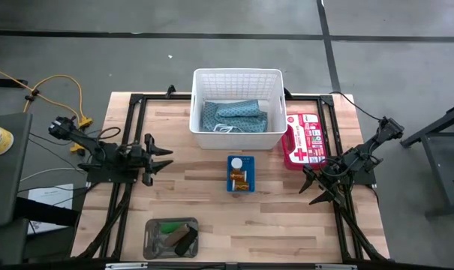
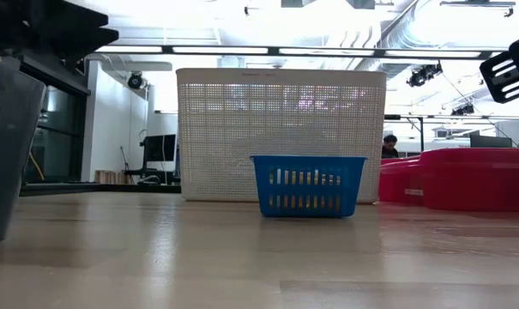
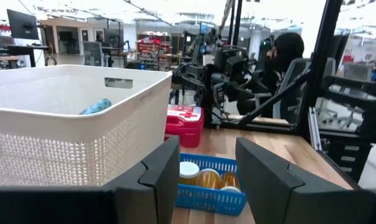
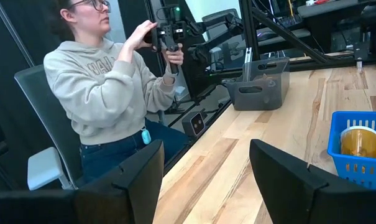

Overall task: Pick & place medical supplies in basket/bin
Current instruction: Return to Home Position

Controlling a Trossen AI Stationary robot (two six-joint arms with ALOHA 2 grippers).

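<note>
The white grid-sided basket [image 1: 238, 79] stands at the table's far middle, and two teal-blue folded cloths [image 1: 234, 118] lie in it. A small blue basket [image 1: 240, 174] in front of it holds a white disc [image 1: 236, 161] and orange vials [image 1: 240, 180]. The grey tray [image 1: 170, 238] at the near edge holds green, black and brown rolls [image 1: 178, 236]. My left gripper [image 1: 163, 157] hovers open at the left, pointing toward the blue basket [image 3: 207, 186]. My right gripper [image 1: 317, 187] hovers open at the right, near the red kit.
A red first-aid kit [image 1: 303, 140] lies right of the white basket. The black frame rails [image 1: 129, 135] run along the table's sides. Bare wood lies between the blue basket and the tray. A person [image 4: 107, 93] sits beyond the table's near edge.
</note>
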